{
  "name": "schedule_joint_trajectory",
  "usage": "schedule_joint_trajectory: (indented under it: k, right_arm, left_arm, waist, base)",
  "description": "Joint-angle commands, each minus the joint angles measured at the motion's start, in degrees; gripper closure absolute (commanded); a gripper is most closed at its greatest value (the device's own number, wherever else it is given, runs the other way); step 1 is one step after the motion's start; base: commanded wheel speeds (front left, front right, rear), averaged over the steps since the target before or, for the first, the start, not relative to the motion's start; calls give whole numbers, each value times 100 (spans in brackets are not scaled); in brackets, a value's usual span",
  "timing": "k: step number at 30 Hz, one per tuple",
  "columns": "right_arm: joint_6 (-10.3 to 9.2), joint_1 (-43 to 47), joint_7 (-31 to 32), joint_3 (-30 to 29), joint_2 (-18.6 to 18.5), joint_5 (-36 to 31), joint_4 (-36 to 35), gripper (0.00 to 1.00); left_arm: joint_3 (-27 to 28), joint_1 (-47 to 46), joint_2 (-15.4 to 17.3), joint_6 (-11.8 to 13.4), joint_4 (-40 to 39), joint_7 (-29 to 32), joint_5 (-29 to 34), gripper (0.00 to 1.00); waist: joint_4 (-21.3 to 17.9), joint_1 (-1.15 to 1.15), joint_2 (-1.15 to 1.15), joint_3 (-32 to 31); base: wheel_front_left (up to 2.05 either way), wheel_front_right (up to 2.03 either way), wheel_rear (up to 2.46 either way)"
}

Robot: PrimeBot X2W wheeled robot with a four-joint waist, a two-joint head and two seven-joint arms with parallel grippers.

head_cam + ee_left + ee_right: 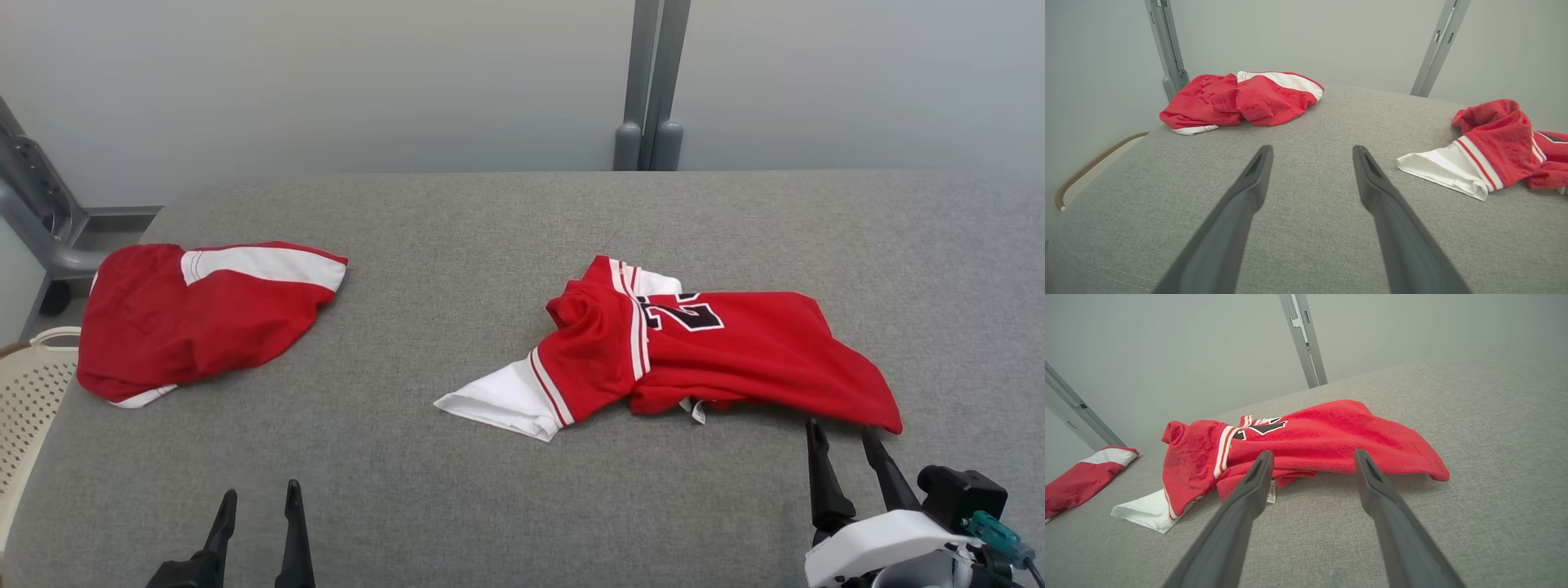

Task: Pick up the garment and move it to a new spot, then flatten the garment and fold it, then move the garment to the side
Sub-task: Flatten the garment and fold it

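The garment (735,351) is a crumpled red jersey with white sleeves and a dark number, lying right of centre on the grey padded table (490,212). My right gripper (839,428) stands open just in front of its near hem, fingertips a little short of the cloth and holding nothing. In the right wrist view the garment (1323,437) lies just beyond the open right gripper (1313,452). My left gripper (261,490) is open over bare table at the near left. The left wrist view has the left gripper (1312,149) open and the garment (1494,143) off to its right.
A second red and white garment (196,310) lies bunched near the table's left edge. A cream perforated basket (33,384) stands beside that edge. Grey metal posts (653,82) rise behind the table against the wall.
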Motion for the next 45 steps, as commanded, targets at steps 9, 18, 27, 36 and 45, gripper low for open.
schedule_joint_trajectory:
  k: [9, 18, 27, 36, 45]
  right_arm:
    - [0, -80, -23, 46, -17, -49, -82, 0]
    - [0, -116, 2, -181, -18, 16, 93, 0]
    - [0, -482, 453, -1032, -15, -376, 191, 0]
    - [0, -1042, 755, -1386, -16, -860, 132, 0]
    - [0, -1328, 680, -1261, -16, -868, 299, 0]
  left_arm:
    - [-59, -63, 30, -51, 120, -2, -62, 0]
    - [-196, -259, 94, -173, 242, 19, -64, 0]
    - [-751, -984, 220, -418, 509, 381, 175, 0]
    - [-1322, -1927, 343, -559, 1135, 644, 356, 0]
    - [-1516, -2562, 415, -588, 1927, 489, 302, 0]
  waist:
    - [-66, 0, 0, 74]
    - [-94, 0, 0, 131]
    - [-275, 0, 0, 405]
    - [-524, 0, 0, 1003]
    - [-730, 0, 0, 1401]
  base:
    - [0, 0, 0]
    - [0, 0, 0]
    - [0, 0, 0]
    - [0, 0, 0]
    - [0, 0, 0]
